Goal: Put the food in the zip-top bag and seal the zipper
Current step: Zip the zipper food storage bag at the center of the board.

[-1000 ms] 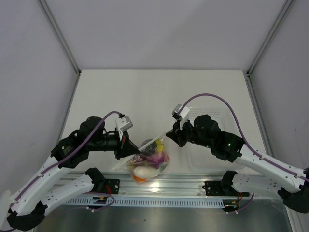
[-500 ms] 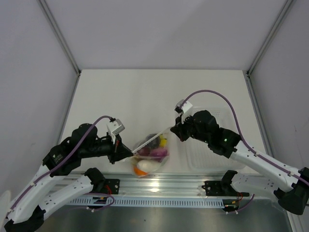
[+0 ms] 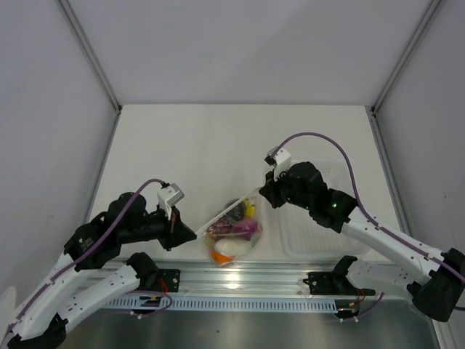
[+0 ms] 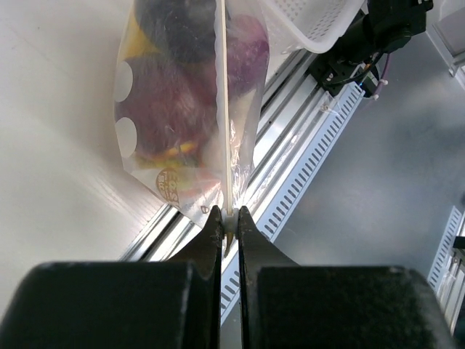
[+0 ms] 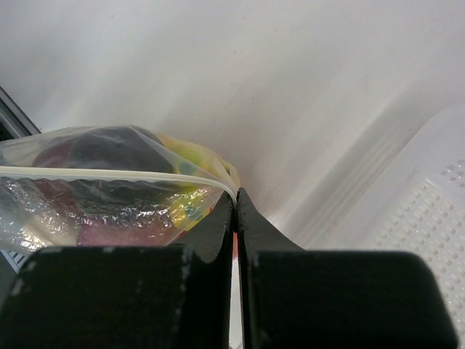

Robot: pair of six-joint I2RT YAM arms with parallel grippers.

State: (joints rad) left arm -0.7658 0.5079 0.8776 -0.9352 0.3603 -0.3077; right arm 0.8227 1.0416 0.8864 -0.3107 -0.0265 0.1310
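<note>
- Moved since a second ago: left hand [image 3: 195,234] has drawn back toward its own side, right hand [image 3: 263,190] has edged away toward the far right, and the bag mouth between them is now pulled into a straight line.
- Left hand [image 4: 229,222]: clenched on the near-left end of the zipper [image 4: 222,109], strip pinched between the fingertips.
- Right hand [image 5: 236,200]: clenched on the far-right end of the zipper [image 5: 109,174].
- Zip-top bag [image 3: 234,236]: held by both hands over the near edge of the bench [image 3: 218,145], just left of the clear tray [image 3: 312,233], body slumped below the taut zipper [image 3: 229,212]. Whether it rests on the bench cannot be told.
- Contents, all inside the bag: yellow banana bunch [image 3: 251,211], purple piece [image 3: 243,229], white oblong piece [image 3: 231,249], orange ball [image 3: 217,257].
- Metal rail [image 3: 240,280]: along the near edge, beneath the bag.
</note>
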